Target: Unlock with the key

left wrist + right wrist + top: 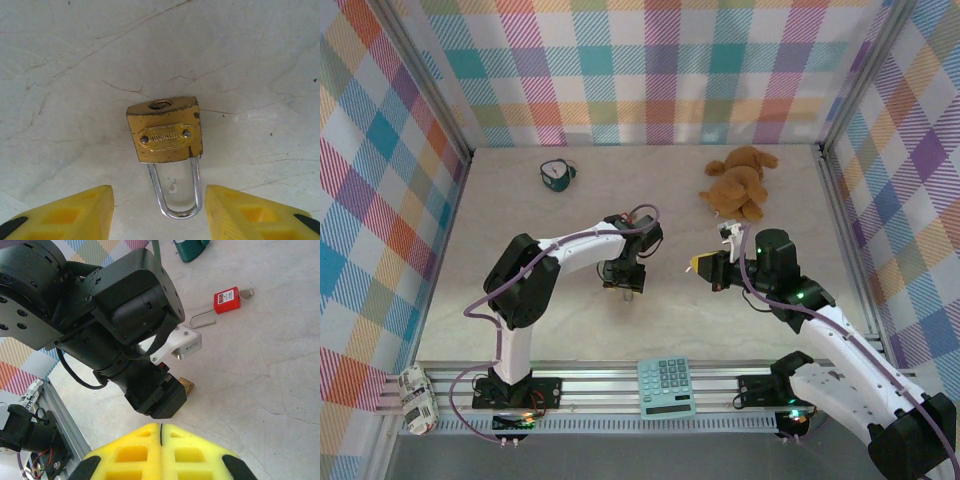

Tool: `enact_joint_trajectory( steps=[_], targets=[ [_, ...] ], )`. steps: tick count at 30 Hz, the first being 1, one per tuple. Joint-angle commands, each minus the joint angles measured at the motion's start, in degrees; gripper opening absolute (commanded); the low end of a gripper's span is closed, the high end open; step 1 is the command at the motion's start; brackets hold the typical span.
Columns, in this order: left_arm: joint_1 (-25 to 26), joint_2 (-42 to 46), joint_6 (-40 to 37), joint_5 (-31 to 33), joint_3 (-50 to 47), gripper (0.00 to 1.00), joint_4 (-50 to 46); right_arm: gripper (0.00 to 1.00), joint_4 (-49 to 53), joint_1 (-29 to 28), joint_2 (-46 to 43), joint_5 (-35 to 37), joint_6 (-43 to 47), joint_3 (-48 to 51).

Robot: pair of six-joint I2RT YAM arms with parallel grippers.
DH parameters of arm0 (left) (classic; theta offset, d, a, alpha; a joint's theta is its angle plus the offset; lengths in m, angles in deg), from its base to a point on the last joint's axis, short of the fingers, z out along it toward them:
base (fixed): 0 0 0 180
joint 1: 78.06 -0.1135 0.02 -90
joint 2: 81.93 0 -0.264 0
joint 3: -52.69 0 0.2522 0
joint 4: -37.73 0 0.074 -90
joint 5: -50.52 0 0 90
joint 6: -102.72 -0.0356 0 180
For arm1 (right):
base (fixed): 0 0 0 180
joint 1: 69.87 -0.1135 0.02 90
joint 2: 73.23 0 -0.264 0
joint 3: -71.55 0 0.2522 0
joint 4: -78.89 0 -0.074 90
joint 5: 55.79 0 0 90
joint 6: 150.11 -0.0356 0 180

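Though behind left arm (131, 315), perhaps brass padlock (188, 386).

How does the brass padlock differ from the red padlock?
The brass padlock is gold metal; the red padlock has a red body. The brass padlock lies between the left gripper's open fingers; the red padlock lies apart, ungripped. Both lie flat with silver shackles.

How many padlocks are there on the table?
2. A brass padlock lies flat just ahead of the open left gripper. A red padlock with a silver shackle lies farther off, beyond the left arm. Another might hide behind the arms.
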Motion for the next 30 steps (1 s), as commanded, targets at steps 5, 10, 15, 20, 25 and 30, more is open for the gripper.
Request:
enact_joint_trajectory(
  steps=[5, 10, 15, 20, 25, 30],
  targets=[
    [-0.06, -0.79, 2.35, 0.25, 1.25, 0.53, 0.3, 0.01, -1.51, -0.29, 0.07, -0.56, 0.53, 0.31],
    [-0.76, -1.93, 2.12, 2.08, -0.01, 0.52, 2.54, 0.01, -1.22, -0.29, -0.2, -0.45, 0.33, 0.29],
    [-1.75, -0.97, 0.99, 3.15, -2.66, 0.49, 4.16, 0.01, -1.36, -0.28, -0.04, -0.76, 0.17, 0.39],
    [-2.13, 0.95, -0.09, 3.78, -4.75, 0.48, 4.59, 0.01, -1.49, -0.36, 0.3, -1.05, 0.0, 0.22],
    [-2.24, 1.11, -1.7, 3.36, -4.85, 0.46, 5.75, 0.01, -1.71, -0.37, 0.53, -1.11, -0.33, 0.38],
    [-2.44, -0.08, -4.64, 3.62, -3.07, 0.44, 5.9, 0.01, -1.16, -0.4, 0.22, -0.93, -0.24, 0.04]
  ],
)
